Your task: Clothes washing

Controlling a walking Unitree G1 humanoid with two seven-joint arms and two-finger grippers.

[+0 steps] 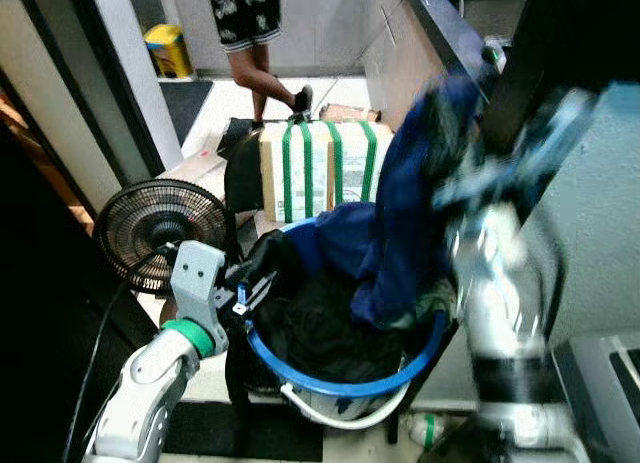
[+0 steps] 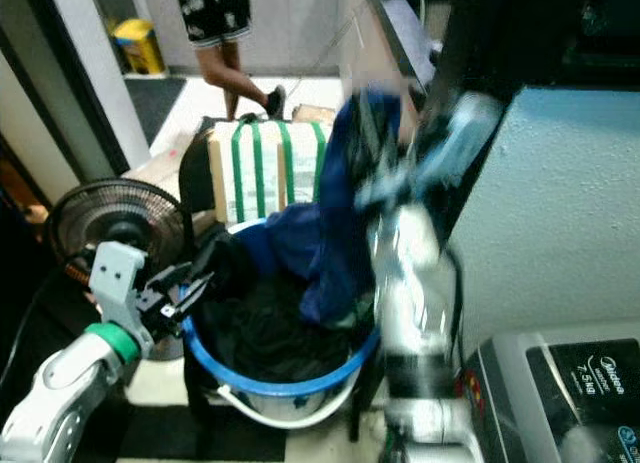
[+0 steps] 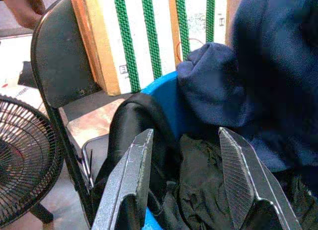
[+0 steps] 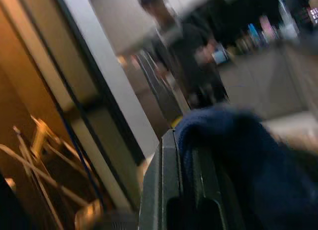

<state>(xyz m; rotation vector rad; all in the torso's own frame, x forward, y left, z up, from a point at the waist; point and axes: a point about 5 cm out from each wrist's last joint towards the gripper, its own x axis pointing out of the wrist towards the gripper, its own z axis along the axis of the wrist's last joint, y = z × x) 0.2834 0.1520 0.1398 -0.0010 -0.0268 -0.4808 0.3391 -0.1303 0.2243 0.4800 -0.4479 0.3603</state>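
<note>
Garment (image 1: 400, 203) hanging vertically from right gripper (image 1: 450, 133)

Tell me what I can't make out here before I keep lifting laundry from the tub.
- Right end effector: motion-blurred in both eye views.
- Its grip on the navy garment: right wrist view is smeared, cloth covers the fingers.
- Blue tub contents: dark clothes merge, items uncountable.
- Washing machine: cut off by the frame corner.
- Person: cropped at the top edge.

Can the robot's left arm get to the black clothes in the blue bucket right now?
Probably yes. The left end effector hangs open just at the blue bucket's rim, facing the black clothes, with nothing between. The blue garment held up by the right end effector hangs to one side.
</note>
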